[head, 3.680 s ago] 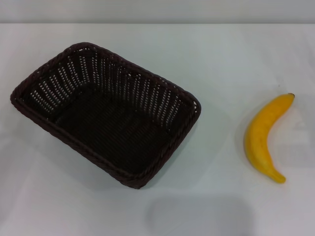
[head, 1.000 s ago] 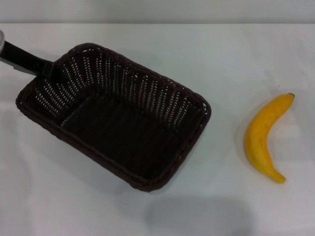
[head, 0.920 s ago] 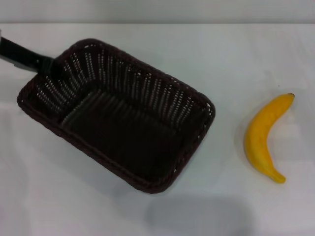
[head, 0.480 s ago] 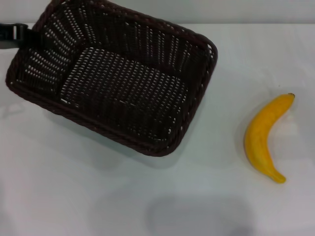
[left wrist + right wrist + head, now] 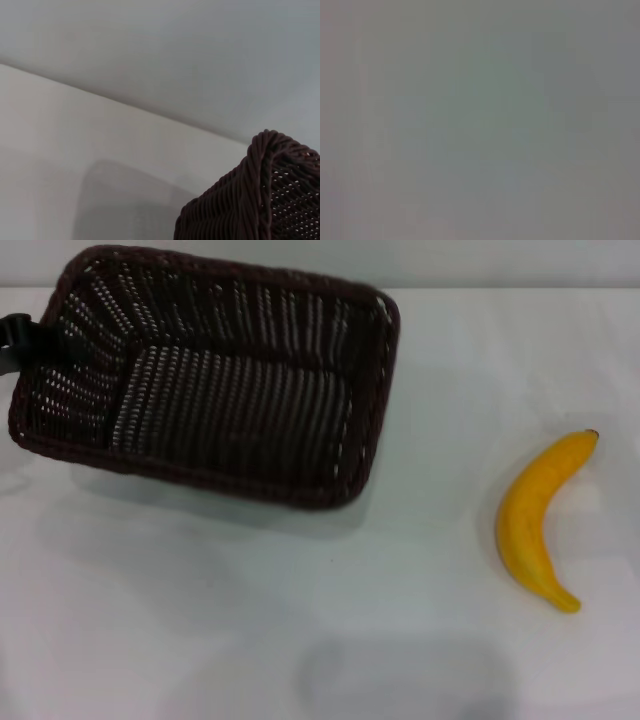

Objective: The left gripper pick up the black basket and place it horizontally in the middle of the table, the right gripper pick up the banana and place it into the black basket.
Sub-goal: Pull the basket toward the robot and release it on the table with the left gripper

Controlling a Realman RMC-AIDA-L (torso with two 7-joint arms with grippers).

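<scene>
the left gripper holds the black basket by its left rim, lifted over the table, not yet placed. the banana lies untouched, well apart at right.

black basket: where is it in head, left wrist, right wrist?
Head: the black basket fills the upper left, its left end at the left tool.
Left wrist: only a braided rim corner, lower right.
Right wrist: not visible.
Shared landmark: the white table, also in left wrist.
</scene>
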